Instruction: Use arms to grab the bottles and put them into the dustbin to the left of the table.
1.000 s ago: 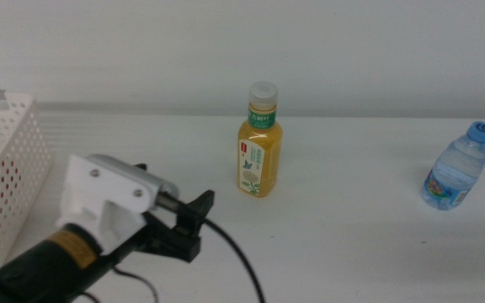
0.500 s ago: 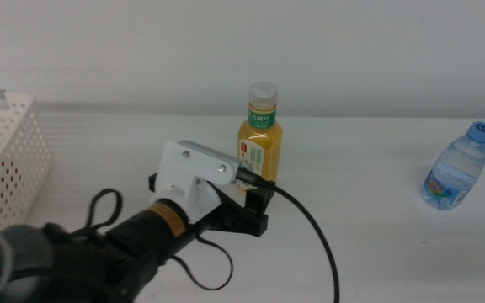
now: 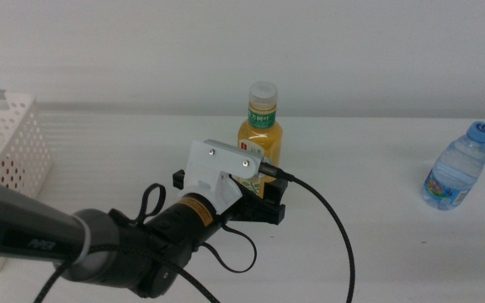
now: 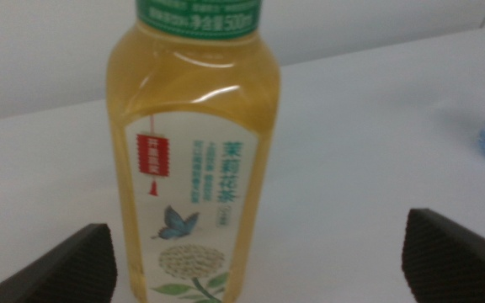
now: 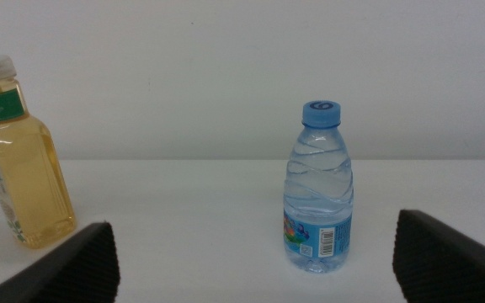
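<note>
You've got a white table (image 3: pixel 377 252) w/ juice bottle (image 3: pixel 260 137) upright mid-back, water bottle (image 3: pixel 456 167) far right, dustbin (image 3: pixel 11 160) at left edge.

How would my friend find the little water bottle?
Start at the broad white tabletop and look to its right side, far from the white perforated plastic dustbin. The small clear water bottle stands there alone; unlike the taller orange juice bottle, it has a blue cap.
</note>
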You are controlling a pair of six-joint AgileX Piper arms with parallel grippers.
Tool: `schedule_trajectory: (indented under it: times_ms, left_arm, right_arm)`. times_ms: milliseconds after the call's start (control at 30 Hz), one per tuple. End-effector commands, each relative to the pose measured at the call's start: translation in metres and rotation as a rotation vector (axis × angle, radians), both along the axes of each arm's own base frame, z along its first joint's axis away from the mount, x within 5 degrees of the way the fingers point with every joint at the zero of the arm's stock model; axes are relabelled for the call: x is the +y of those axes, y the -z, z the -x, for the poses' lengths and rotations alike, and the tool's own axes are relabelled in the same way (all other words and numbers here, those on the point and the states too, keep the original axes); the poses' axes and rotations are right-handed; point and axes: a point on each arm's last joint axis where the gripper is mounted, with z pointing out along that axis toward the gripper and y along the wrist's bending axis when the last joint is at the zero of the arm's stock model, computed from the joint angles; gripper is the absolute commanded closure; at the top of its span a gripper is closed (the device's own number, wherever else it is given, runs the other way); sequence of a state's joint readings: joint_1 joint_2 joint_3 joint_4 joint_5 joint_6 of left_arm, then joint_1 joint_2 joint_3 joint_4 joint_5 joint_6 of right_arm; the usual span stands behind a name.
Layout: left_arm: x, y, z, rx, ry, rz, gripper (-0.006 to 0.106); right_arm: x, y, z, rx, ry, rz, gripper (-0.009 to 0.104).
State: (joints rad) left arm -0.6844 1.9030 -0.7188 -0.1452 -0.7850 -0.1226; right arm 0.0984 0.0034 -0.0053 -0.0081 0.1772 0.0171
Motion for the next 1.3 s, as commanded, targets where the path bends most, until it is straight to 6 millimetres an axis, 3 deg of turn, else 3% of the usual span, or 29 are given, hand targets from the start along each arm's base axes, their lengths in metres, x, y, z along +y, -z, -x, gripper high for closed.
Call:
schedule_trajectory:
  times_ms: [0, 733, 1267]
  left_arm:
    - [-0.001, 0.001, -0.004, -0.034, -0.029, 0.017, 0.011]
    - [0.009, 0.007, -0.014, -0.053, 0.021, 0.028, 0.011]
    - [-0.004, 0.016, -0.031, -0.038, 0.027, 0.029, 0.011]
  right_arm:
    - [-0.001, 0.011, 0.001, -0.008, 0.009, 0.014, 0.009]
    - [-0.001, 0.011, 0.001, -0.008, 0.009, 0.014, 0.009]
    - [-0.001, 0.011, 0.001, -0.008, 0.009, 0.014, 0.009]
